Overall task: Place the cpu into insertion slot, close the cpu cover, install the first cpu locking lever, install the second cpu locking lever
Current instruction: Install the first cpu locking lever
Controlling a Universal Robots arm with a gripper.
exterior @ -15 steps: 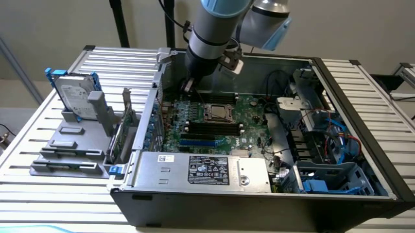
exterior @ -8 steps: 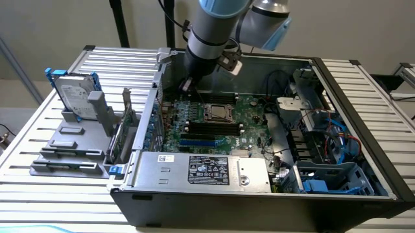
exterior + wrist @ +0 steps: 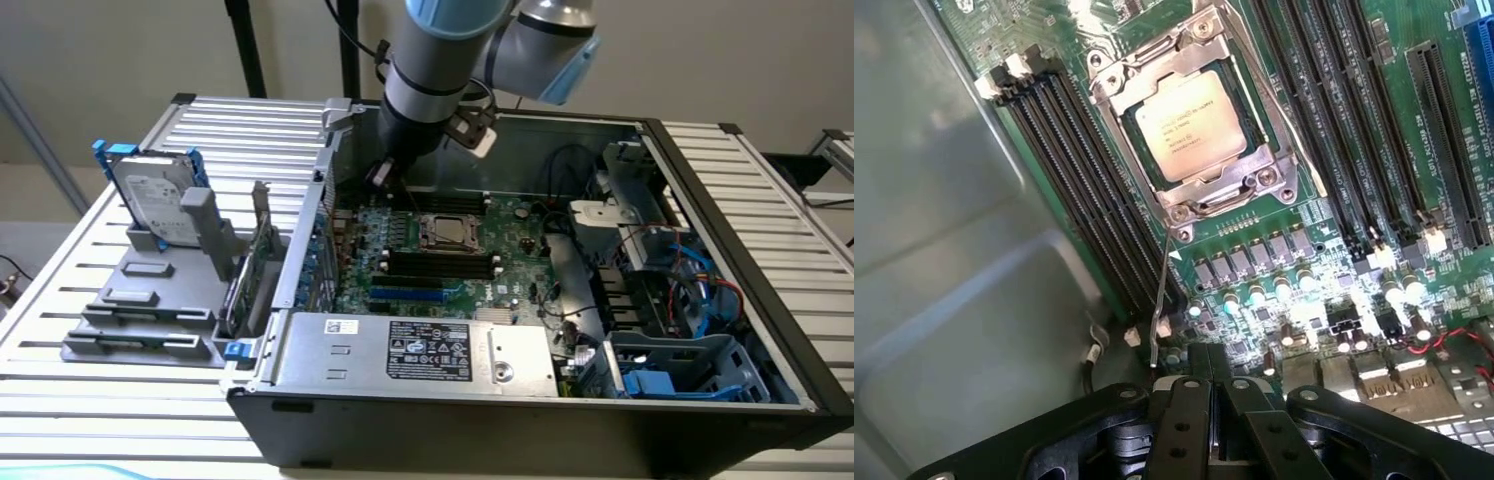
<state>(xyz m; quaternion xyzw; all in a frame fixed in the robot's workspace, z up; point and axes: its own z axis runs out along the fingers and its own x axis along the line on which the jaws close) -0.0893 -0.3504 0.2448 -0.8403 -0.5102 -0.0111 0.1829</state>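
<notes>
Wrist view: cpu (image 3: 1189,125), a pale square chip, sat in the insertion slot (image 3: 1244,112) on the green motherboard (image 3: 1324,215). The cpu cover (image 3: 1199,192) lay flat over its edges, the chip showing through the window. One thin locking lever (image 3: 1159,300) stood away from the socket corner, its free end just beside the gripper (image 3: 1209,385). The gripper's fingers were fully closed, with nothing seen between them. Exterior view: the arm stood inside the open computer case (image 3: 534,430).
</notes>
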